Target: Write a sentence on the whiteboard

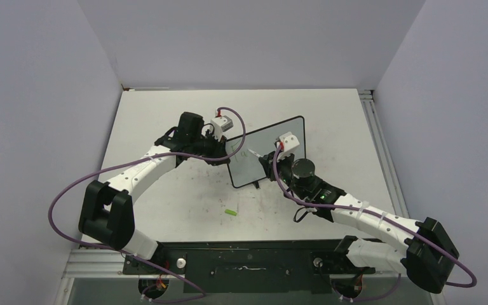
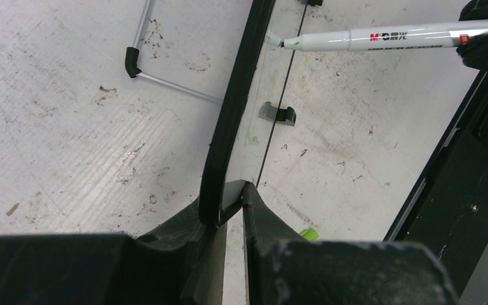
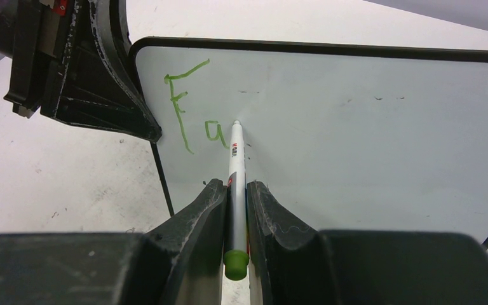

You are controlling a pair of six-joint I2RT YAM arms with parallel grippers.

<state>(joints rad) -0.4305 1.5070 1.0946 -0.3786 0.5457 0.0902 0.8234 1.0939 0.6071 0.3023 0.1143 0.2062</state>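
A white table [image 1: 337,121] is enclosed on 3 sides by plain, pale lavender-grey walls. A back wall [image 1: 248,38] is set at the table's far edge, and a left wall [image 1: 32,114] and a right wall [image 1: 451,95] along its sides. The table's top is marked by grey scuffs [image 1: 184,190]. A metal rail [image 1: 381,152] is fixed along the table's right edge. The table is lit softly and evenly.

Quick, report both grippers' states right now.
Left gripper: closed on the whiteboard frame.
Right gripper: closed on the green marker.
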